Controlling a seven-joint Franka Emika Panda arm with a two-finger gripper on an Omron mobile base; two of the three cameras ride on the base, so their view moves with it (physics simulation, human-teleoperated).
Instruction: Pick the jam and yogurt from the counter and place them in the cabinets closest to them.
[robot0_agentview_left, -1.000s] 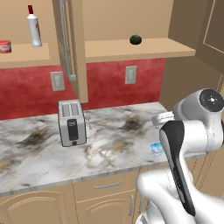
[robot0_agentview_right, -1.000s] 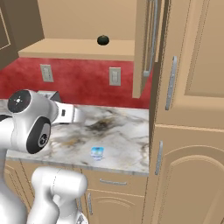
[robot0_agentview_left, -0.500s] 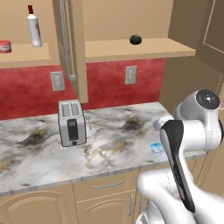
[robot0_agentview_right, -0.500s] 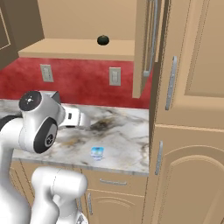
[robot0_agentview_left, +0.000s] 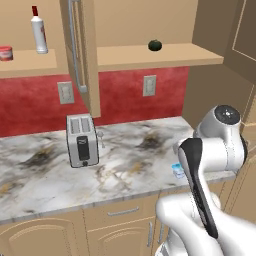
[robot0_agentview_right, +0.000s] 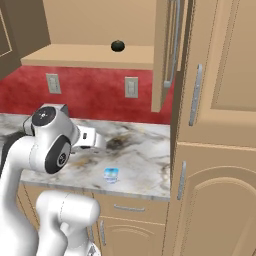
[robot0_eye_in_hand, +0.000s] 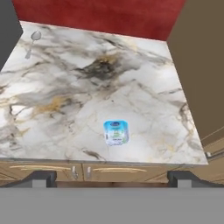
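Note:
The yogurt (robot0_eye_in_hand: 116, 132), a tiny white cup with a light blue top, stands on the marble counter (robot0_eye_in_hand: 65, 87) near its front edge. It also appears as yogurt (robot0_agentview_right: 111, 175) and yogurt (robot0_agentview_left: 177, 171), half hidden behind my arm. My gripper (robot0_eye_in_hand: 113, 178) hangs open above the counter's front edge, just on the near side of the cup, with its fingertips (robot0_eye_in_hand: 42, 177) wide apart and nothing between them. The jam (robot0_agentview_left: 6, 52), a squat red pot, sits on the shelf of the open left wall cabinet (robot0_agentview_left: 30, 62).
A toaster (robot0_agentview_left: 81, 140) stands at the counter's back left with a spoon (robot0_eye_in_hand: 33, 39) beside it. A white bottle (robot0_agentview_left: 39, 31) shares the jam's shelf. A dark green round object (robot0_agentview_right: 117, 46) lies on the right shelf. A tall cabinet (robot0_agentview_right: 215, 150) borders the counter's right end.
My arm has swung a little toward the front of the counter over the yogurt. The yogurt, the jam and the base views stay as they were.

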